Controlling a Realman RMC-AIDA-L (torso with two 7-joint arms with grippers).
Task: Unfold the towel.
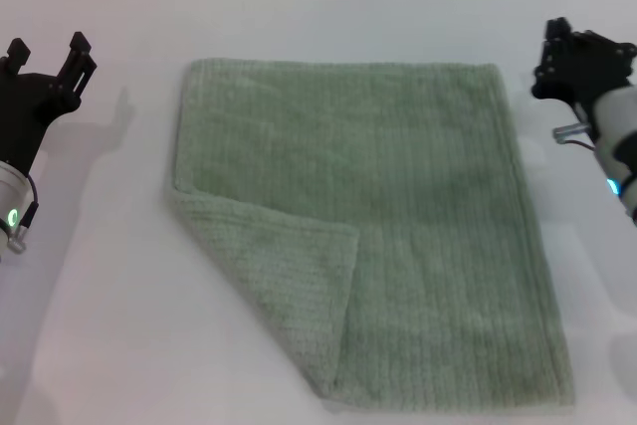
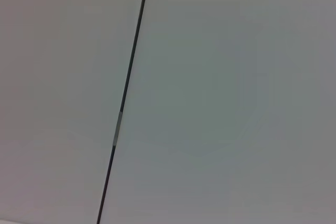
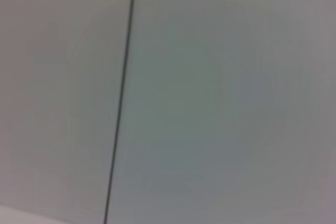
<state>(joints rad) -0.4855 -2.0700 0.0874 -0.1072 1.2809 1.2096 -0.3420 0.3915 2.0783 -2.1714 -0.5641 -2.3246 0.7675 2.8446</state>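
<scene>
Left jaws [image 1: 47, 55] spread, empty | right jaws [image 1: 567, 47] state unclear | towel [image 1: 398, 226] flat between them, near-left corner folded over

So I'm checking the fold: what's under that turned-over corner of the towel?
Under the folded corner only more of the towel shows, lying on the white table. Anything beneath the flap is covered.

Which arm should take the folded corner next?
Left, likely. The towel has its near-left corner flap folded over on the left tool's side; the right tool sits just beyond the towel's right edge.
</scene>
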